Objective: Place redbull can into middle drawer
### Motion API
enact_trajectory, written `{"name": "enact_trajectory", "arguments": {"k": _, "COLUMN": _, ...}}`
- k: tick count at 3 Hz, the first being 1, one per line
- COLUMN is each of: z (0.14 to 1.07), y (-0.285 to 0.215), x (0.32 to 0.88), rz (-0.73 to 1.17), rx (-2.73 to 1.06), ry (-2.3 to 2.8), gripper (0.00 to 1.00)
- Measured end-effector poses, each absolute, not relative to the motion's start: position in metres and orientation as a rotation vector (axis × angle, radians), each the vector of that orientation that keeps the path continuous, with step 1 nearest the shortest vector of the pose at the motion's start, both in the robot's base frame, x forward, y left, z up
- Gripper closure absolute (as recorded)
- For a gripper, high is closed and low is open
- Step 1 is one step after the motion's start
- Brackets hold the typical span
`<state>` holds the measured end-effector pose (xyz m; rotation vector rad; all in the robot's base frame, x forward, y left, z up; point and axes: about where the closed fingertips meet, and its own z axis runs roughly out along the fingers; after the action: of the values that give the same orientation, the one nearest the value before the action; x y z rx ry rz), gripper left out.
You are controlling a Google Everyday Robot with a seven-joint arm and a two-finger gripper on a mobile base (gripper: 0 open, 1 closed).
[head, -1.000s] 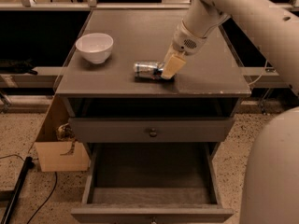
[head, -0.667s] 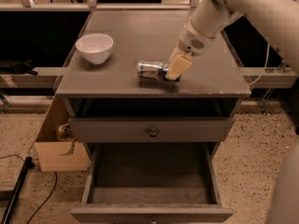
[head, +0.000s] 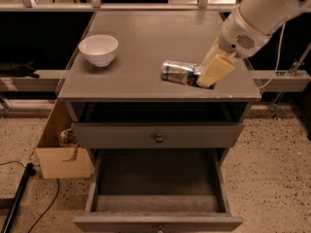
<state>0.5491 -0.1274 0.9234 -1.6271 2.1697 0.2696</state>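
The redbull can is held on its side above the front right of the grey cabinet top, silver and blue. My gripper comes in from the upper right, and its cream fingers are closed on the can's right end. The can hangs above the top. The middle drawer stands pulled open below, wide and deep, with a bare grey floor. The gripper and can are above and behind the drawer's opening.
A white bowl stands on the left of the cabinet top. A shut shallower drawer with a round knob sits above the open one. A cardboard box stands left of the cabinet, and cables lie on the speckled floor.
The gripper and the can have moved together up and to the right above the cabinet top, toward the front right corner. The drawer and bowl have not moved.
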Motion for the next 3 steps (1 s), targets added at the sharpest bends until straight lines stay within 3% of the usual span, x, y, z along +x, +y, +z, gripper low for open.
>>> {"name": "enact_trajectory", "arguments": {"k": 1, "z": 0.926, "y": -0.156, "x": 0.497, "rz": 0.314, "rx": -1.589, "ry": 2.251, "gripper": 1.00}}
{"name": "enact_trajectory", "arguments": {"k": 3, "z": 0.918, "y": -0.146, "x": 0.515, "rz": 0.365, "rx": -1.532, "ry": 2.235, "gripper": 1.00}}
